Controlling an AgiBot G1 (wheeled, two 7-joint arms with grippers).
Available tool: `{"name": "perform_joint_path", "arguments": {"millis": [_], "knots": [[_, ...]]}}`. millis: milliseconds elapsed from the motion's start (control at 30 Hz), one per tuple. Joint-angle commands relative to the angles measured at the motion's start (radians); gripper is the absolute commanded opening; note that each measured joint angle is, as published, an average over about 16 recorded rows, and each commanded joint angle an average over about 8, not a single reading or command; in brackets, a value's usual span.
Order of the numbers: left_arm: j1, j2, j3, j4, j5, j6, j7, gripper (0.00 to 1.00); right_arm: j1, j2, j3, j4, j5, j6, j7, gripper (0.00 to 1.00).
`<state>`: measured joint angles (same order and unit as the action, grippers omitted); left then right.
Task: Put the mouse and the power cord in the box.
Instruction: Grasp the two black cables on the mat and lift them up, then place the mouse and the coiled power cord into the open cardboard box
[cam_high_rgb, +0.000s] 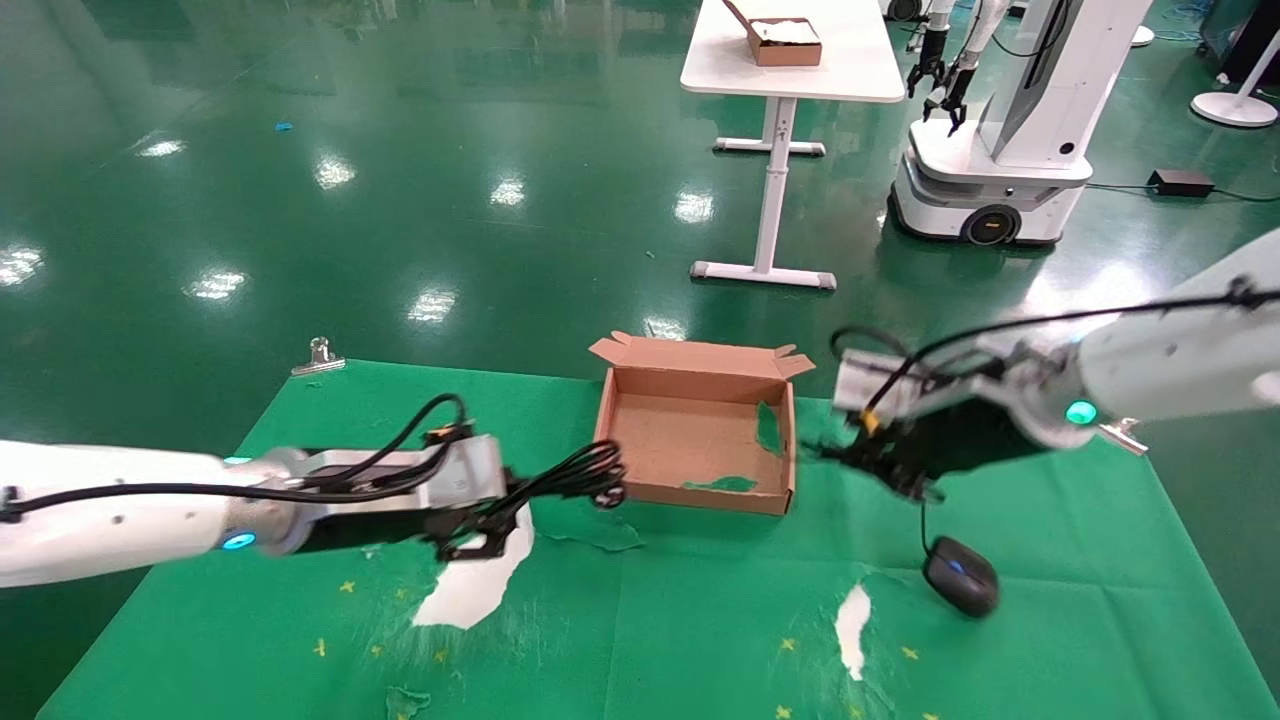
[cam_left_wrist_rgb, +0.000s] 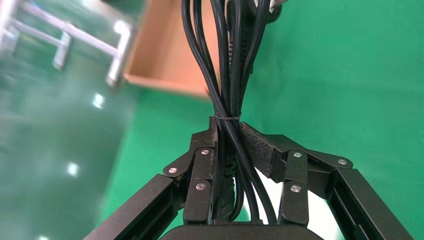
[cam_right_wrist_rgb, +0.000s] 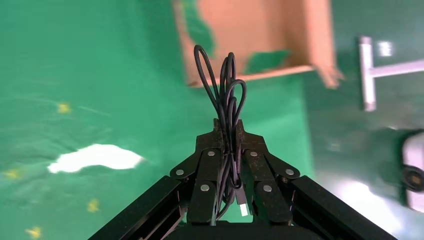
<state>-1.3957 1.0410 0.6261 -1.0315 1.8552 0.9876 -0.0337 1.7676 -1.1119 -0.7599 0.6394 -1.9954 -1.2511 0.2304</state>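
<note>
My left gripper (cam_high_rgb: 497, 522) is clenched on the power cord (cam_high_rgb: 575, 478); in the left wrist view its fingers (cam_left_wrist_rgb: 256, 148) squeeze the tied bundle (cam_left_wrist_rgb: 227, 95) between them, and the loops run forward past the fingertips. Those loops hang just short of the box (cam_high_rgb: 697, 436), by its left wall, above the green mat (cam_high_rgb: 700, 620).

My right gripper (cam_high_rgb: 885, 462) is clamped on the coiled wire (cam_right_wrist_rgb: 227, 95) of the mouse (cam_high_rgb: 961, 575). The coils stick out ahead of the fingertips toward the box's right wall. Below this gripper a single strand drops to the mouse, which I see at the strand's lower end, low over the mat; I cannot tell whether it touches.

Beyond both grippers the box sits open, green scraps on its floor. Far past it stand a white table (cam_high_rgb: 792, 60) and another robot (cam_high_rgb: 1000, 130).
</note>
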Motion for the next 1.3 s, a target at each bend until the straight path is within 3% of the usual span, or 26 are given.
{"name": "perform_joint_path", "arguments": {"millis": [33, 233, 433, 700, 933, 1300], "knots": [[0.002, 0.015, -0.004, -0.019, -0.003, -0.025, 0.020, 0.00, 0.022, 0.015, 0.005, 0.016, -0.005, 0.006, 0.008, 0.00], [0.060, 0.151, 0.018, -0.046, 0.086, -0.258, 0.130, 0.00, 0.062, 0.052, -0.011, 0.105, -0.051, -0.037, 0.050, 0.00], [0.090, 0.296, 0.073, 0.040, 0.176, -0.548, 0.261, 0.01, 0.080, 0.097, -0.017, 0.222, -0.082, -0.094, 0.133, 0.00], [0.058, 0.330, 0.288, 0.154, 0.131, -0.842, 0.299, 0.98, 0.076, 0.153, -0.015, 0.388, -0.103, -0.160, 0.249, 0.00], [0.009, 0.328, 0.444, 0.207, 0.057, -0.938, 0.246, 1.00, 0.070, 0.158, -0.009, 0.451, -0.115, -0.148, 0.294, 0.00], [-0.040, 0.326, 0.599, 0.251, -0.014, -1.017, 0.177, 1.00, 0.100, 0.122, -0.004, 0.404, -0.110, -0.116, 0.256, 0.00]]}}
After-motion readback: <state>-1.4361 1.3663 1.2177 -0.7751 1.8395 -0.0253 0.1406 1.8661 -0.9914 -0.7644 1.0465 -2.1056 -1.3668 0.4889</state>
